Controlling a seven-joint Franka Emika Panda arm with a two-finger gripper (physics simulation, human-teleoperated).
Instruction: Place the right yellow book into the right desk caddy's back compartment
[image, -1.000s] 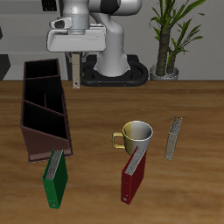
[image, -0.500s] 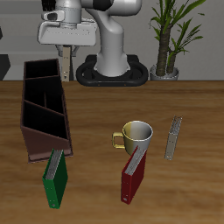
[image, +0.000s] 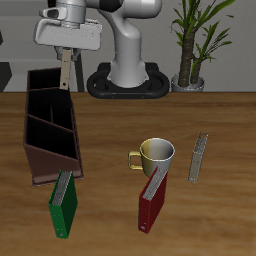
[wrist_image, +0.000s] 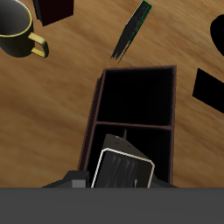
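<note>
My gripper (image: 64, 54) is shut on the right yellow book (image: 64, 74), a thin grey-yellow hardback that hangs upright from the fingers. It is held above the back end of the right desk caddy (image: 47, 135), a long dark brown box with inner dividers. The book's lower edge is just over the back compartment (image: 45, 81) and apart from its walls. In the wrist view the book (wrist_image: 123, 167) shows end-on over the caddy's dark cells (wrist_image: 136, 95).
A near-identical thin grey-yellow book (image: 199, 158) lies beside the yellow mug (image: 155, 154). A green book (image: 63, 207) lies at the caddy's front end and a red book (image: 151, 204) lies in front of the mug. A potted plant (image: 190, 45) stands at the back.
My gripper has carried the yellow book sideways, from beside the caddy's back end to above its back compartment. Nothing else has moved.
</note>
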